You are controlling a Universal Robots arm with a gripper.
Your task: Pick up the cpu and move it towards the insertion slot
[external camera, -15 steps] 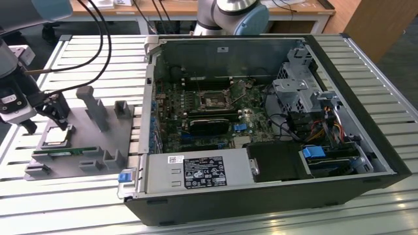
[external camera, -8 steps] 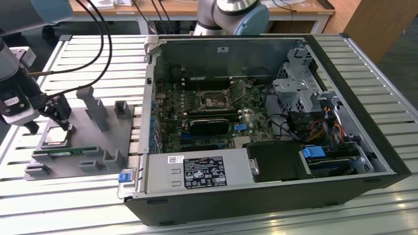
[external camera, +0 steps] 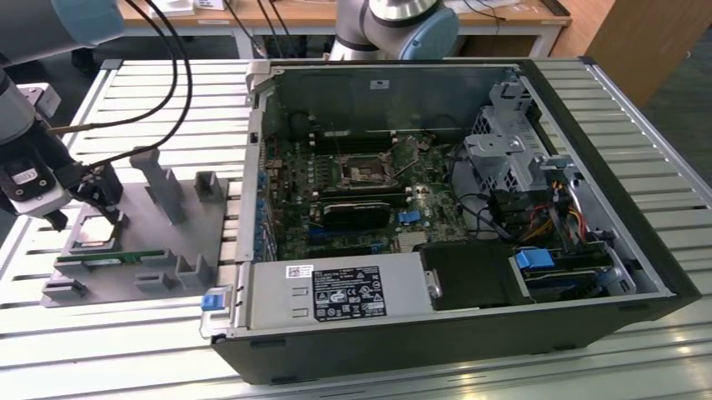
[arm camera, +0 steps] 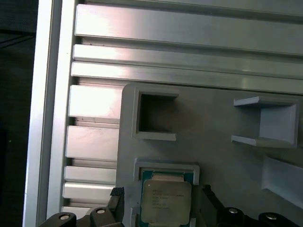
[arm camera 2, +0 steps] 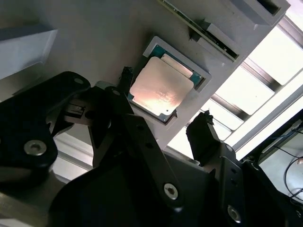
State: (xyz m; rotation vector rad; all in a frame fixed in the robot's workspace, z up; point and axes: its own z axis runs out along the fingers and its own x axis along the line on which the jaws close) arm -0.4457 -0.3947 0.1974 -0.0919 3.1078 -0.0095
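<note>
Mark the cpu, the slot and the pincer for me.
cpu (arm camera 2: 161, 90): second wrist view, middle of its metal top.
slot (external camera: 365, 172): exterior view, centre of the dark socket.
pincer (arm camera 2: 163, 97): second wrist view, midway between its open fingertips.

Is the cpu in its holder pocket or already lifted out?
In the pocket. In the second wrist view the cpu lies flat inside the raised frame of the grey holder, with the open gripper straddling it.
</note>
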